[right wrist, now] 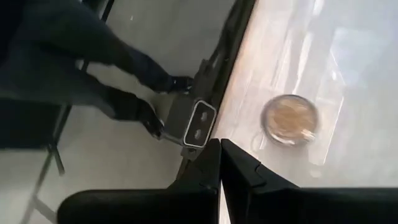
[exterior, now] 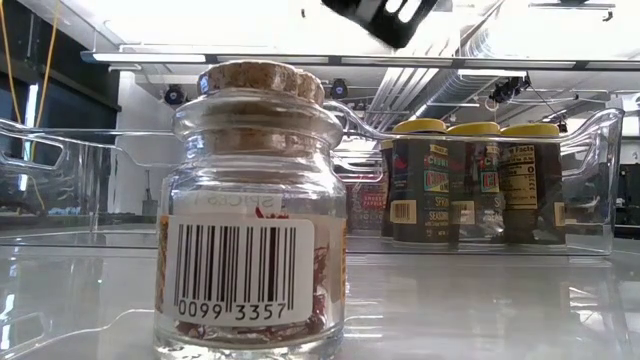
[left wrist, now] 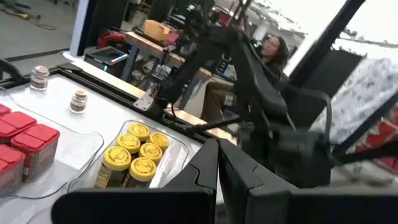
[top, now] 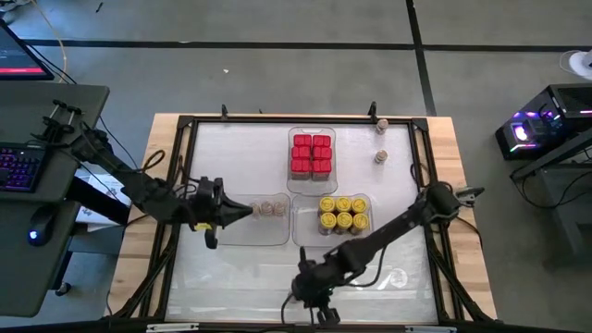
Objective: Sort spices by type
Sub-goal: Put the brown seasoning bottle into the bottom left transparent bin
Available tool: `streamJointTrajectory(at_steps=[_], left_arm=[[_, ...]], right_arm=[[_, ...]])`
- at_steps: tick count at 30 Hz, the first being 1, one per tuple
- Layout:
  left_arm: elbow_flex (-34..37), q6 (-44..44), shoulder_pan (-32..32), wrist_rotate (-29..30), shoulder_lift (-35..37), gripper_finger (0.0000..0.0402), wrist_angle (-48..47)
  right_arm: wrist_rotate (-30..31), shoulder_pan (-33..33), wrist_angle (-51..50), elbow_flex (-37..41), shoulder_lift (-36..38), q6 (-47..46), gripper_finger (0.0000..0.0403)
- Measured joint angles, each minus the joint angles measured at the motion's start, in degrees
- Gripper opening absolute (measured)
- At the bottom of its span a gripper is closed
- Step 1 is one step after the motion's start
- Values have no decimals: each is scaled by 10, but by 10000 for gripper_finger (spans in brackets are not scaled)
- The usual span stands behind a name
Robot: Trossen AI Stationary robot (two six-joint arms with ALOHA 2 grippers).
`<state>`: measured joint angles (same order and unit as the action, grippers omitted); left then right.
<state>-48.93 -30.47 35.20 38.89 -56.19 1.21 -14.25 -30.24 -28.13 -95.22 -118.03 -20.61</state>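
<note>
Sorting is nearly done: red boxes (top: 312, 154) and yellow-lidded jars (top: 342, 214) sit grouped in trays. The right gripper (right wrist: 219, 163), shut and empty, hovers just beside a cork-topped jar (right wrist: 290, 119); it must open and descend over it. The left gripper (top: 248, 211), shut and empty, points nearly level, high above the table.

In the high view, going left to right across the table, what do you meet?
left gripper → tan cork-topped jars in their tray → red boxes → yellow-lidded jars → two loose cork-topped jars. The right gripper overlaps this span, so it is left out.
</note>
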Motion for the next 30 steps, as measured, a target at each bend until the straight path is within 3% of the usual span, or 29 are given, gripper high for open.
streamJointTrajectory(at_steps=[5, 8, 18, 30], left_arm=[[0, -21, 0, 17, 1, 0, 0], [0, -31, 0, 18, 1, 0, 0], [0, -39, 0, 42, 1, 0, 0], [0, -38, 0, 44, 1, 0, -2]], right_arm=[[-6, -11, 6, -8, -41, 42, 0], [19, -14, 3, -7, -59, 41, 0], [93, -8, 7, -7, -64, 42, 0], [130, 41, 83, -6, -74, 42, 0]])
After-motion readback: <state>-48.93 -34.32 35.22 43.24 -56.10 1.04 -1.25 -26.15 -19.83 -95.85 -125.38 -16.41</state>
